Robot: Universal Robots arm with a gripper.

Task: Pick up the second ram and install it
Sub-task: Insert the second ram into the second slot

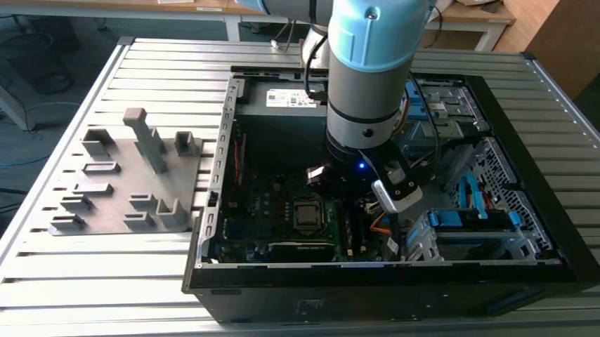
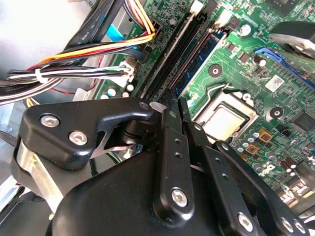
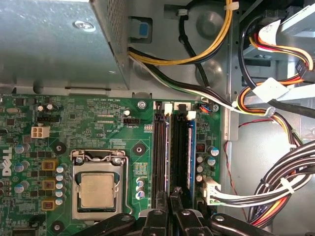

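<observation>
The second ram (image 3: 180,152) is sitting in a motherboard memory slot, just beside the empty black slot (image 3: 159,152) next to the CPU socket (image 3: 96,189). The gripper (image 3: 173,201) is pressing on its near end, jaws drawn together with the fingertips (image 2: 173,105) meeting over the stick's edge. The arm (image 1: 367,77) is reaching down into the open computer case (image 1: 216,232), with the grey fixture (image 1: 126,179) lying well apart on the table (image 1: 94,295).
</observation>
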